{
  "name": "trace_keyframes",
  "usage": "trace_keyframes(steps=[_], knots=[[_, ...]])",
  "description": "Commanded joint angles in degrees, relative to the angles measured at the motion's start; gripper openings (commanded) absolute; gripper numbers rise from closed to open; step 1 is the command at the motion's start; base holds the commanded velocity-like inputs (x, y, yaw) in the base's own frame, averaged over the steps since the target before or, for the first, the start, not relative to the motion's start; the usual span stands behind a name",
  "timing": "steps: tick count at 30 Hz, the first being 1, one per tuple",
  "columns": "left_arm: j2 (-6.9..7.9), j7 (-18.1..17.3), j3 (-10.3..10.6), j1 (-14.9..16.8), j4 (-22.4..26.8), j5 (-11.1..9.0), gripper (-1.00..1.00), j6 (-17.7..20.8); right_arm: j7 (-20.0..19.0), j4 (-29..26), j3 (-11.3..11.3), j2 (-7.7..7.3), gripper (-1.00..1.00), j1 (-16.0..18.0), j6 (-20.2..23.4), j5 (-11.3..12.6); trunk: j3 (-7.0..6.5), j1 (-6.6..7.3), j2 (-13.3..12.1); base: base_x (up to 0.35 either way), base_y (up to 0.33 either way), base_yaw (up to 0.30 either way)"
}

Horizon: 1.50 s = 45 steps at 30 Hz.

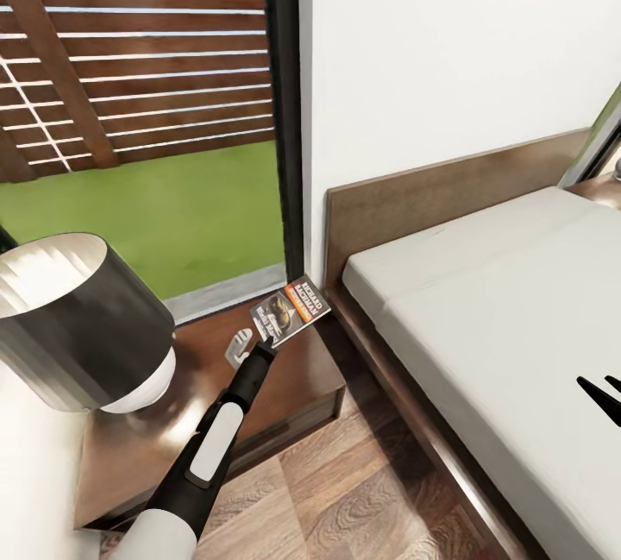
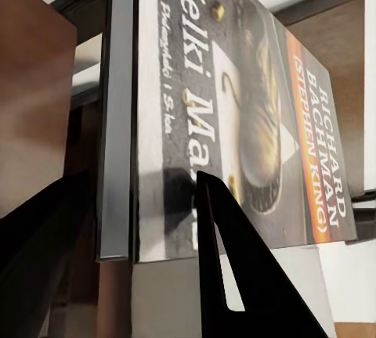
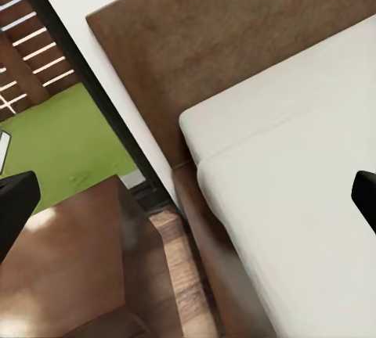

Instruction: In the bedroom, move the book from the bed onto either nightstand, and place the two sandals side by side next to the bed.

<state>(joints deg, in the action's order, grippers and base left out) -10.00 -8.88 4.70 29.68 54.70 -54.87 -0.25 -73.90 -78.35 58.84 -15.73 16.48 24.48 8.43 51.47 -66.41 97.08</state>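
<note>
The book point(image 1: 291, 310) was off the bed point(image 1: 517, 318) and sat clamped in the left gripper point(image 1: 269, 344), whose fingers point(image 2: 235, 275) were clenched on its lower edge; in the left wrist view one dark finger crossed the cover just below the lettering, with the orange band beyond it. Seen from the head, the book stood tilted beyond the fingertips, above the far corner of the nightstand point(image 1: 293, 387), the corner closest to the headboard. Whether its far edge already touched the wooden top could not be told, so the first part of the task looked nearly finished but not closed: the book probably needed to be lowered flat and let go. A lamp point(image 1: 78, 327) stood on the same top, on the arm's other side, well apart from the book.

The right gripper point(image 1: 604, 392) hung over the mattress with its fingers point(image 3: 16, 205) spread wide and nothing between them. The mattress near those fingers was bare. The blue sandals were nowhere among what the cameras took in, so that half of the job appeared untouched and would call for finding them first
</note>
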Motion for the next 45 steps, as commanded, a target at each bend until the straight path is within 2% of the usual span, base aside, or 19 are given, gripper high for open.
trace_keyframes(steps=[1,13,22,24,25,28,30,45], knots=[[0.0,-0.2,0.02,0.03,-0.02,-0.57,-1.0,-0.02,-0.19,0.0,0.05,0.0,1.0,0.04,0.57,0.18,0.04,0.01,0.02,0.0,0.0,0.004],[0.0,0.43,-0.04,0.03,-0.2,-0.72,-1.0,-0.16,-0.19,0.03,0.05,0.0,1.0,0.02,0.57,0.18,0.04,0.01,0.02,0.0,0.0,0.0],[0.0,4.74,-0.23,-0.18,-0.18,-0.86,-1.0,-0.42,-0.19,0.04,0.1,0.0,1.0,0.04,0.57,0.18,0.04,0.01,0.02,0.0,0.0,0.0],[0.0,4.87,-0.26,-0.21,-0.23,-1.31,-1.0,-0.42,-0.19,0.04,0.08,0.0,1.0,0.04,0.57,0.18,0.04,0.01,0.02,0.0,0.0,0.0],[0.0,4.95,-0.34,-0.23,-0.27,-2.55,-1.0,-0.43,-0.19,0.04,0.09,0.0,1.0,0.04,0.57,0.18,0.04,0.01,0.02,0.0,0.0,0.0],[0.0,4.99,-0.38,-0.23,-0.28,-3.96,-1.0,-0.45,-0.19,0.04,0.09,0.0,1.0,0.04,0.57,0.18,0.04,0.01,0.02,0.0,0.0,0.0],[0.0,5.0,-0.38,-0.24,-0.29,-4.37,-1.0,-0.43,-0.19,0.04,0.1,0.0,1.0,0.04,0.57,0.18,0.04,0.01,0.02,0.0,0.0,0.0],[0.76,5.01,-1.39,-0.24,-0.31,-4.89,-1.0,-0.28,-0.16,0.07,0.09,0.0,1.0,0.04,0.57,0.18,0.04,0.01,0.02,0.0,0.0,0.0]])
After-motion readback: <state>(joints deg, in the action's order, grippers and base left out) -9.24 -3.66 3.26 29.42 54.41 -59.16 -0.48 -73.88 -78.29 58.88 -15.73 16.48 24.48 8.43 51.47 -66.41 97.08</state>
